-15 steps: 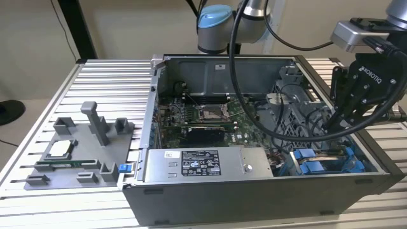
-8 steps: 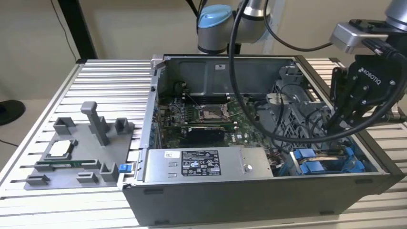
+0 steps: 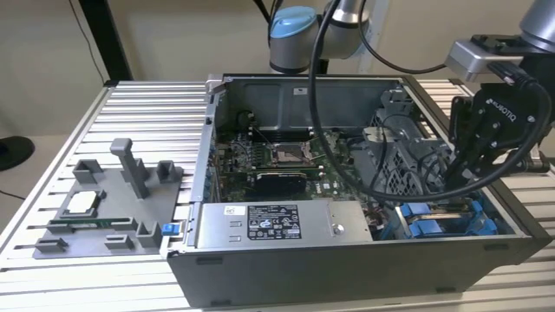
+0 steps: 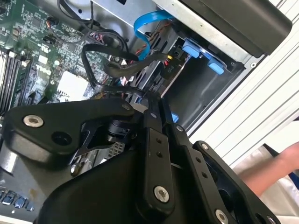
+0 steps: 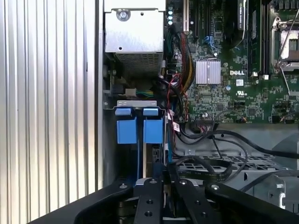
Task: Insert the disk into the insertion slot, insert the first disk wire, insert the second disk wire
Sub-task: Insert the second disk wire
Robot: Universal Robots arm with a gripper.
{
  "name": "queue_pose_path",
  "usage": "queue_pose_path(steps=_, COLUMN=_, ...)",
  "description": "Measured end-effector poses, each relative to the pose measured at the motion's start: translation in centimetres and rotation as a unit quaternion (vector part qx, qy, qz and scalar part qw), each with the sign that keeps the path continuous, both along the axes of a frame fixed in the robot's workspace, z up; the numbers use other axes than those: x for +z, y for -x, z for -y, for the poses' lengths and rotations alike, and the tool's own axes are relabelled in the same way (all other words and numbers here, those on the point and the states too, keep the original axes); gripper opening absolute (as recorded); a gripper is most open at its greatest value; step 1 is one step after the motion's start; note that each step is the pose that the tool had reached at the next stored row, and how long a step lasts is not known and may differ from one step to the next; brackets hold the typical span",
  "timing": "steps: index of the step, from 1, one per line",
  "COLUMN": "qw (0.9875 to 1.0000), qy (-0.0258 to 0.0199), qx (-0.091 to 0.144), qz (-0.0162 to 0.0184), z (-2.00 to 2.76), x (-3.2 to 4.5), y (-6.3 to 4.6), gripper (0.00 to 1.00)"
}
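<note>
Fingers [image 5: 162, 179] pressed together, gripping nothing visible, above insertion slot [image 5: 140, 126]; grey bay, bright blue clips.

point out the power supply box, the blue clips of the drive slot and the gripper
power supply box [image 3: 282, 224], exterior view, on its label.
blue clips [image 5: 127, 129], first wrist view, left clip's face.
gripper [image 5: 163, 175], first wrist view, between its fingertips.

The gripper [image 3: 461, 174] hangs low inside the open computer case [image 3: 347, 273], just above the insertion slot [image 3: 442, 221]. Loose black cables [image 5: 210, 163] loop between it and the perforated cage [image 3: 407, 162], crowding that side. The ribbed counter [image 3: 147, 117] beside the case lies open.
</note>
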State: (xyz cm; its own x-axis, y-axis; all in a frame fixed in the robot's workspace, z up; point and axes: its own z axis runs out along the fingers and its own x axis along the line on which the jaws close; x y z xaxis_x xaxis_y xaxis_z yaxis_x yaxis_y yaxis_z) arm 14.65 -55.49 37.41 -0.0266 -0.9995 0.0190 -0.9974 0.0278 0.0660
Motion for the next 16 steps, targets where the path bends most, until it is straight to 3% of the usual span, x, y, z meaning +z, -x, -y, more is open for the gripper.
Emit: queue_pose_path(steps=16, qw=1.0000, qy=0.0000, qx=0.000, qz=0.0010, z=0.08, x=-0.47, y=0.20, gripper=0.00)
